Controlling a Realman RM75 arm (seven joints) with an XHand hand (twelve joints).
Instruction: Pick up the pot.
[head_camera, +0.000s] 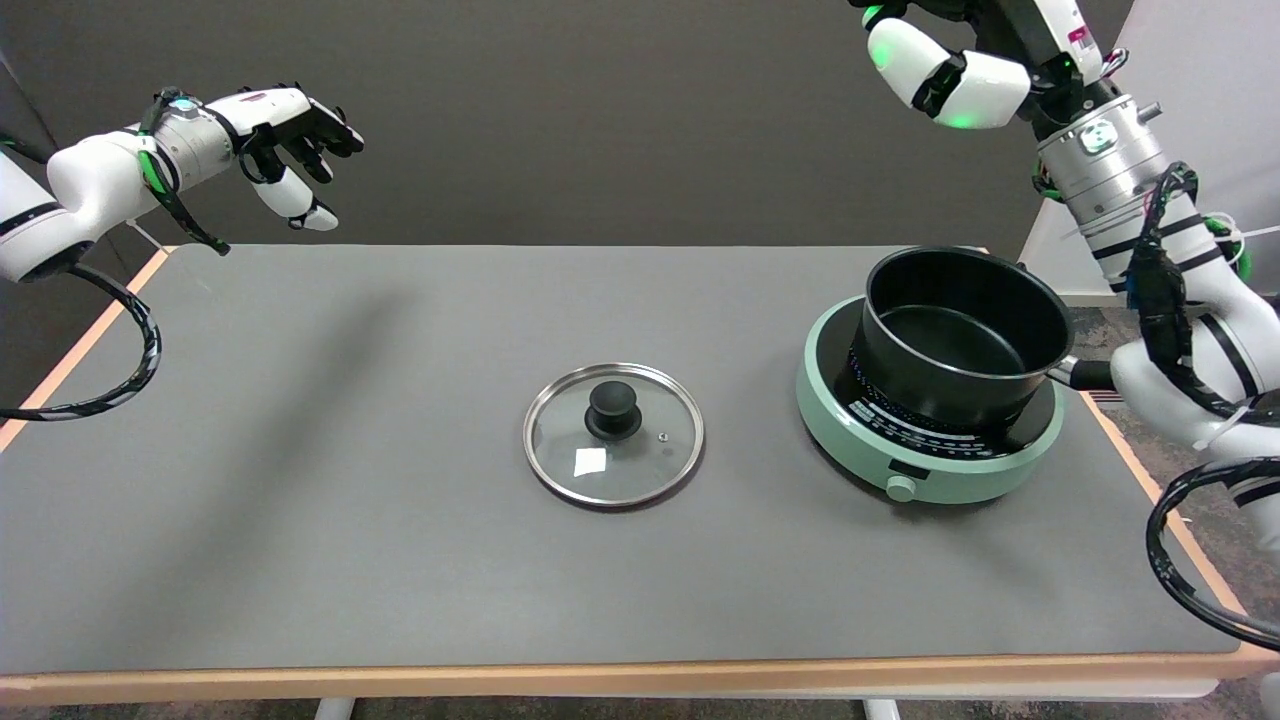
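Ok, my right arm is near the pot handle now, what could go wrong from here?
The right hand is high above the pot, but the arm is close to the handle's far end, so it may knock the handle and the pot could tilt. The pot may drag the green cooker, which sits near the table's right edge.

Matt black pot (962, 335), glossy mint plastic cooker (930, 478), glass lid (613, 434) with metal rim, matt grey table (300, 480)

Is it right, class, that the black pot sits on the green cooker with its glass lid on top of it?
Not quite. The black pot does sit on the green cooker, but its glass lid is off, lying flat on the table to the cooker's left. The head view shows this.
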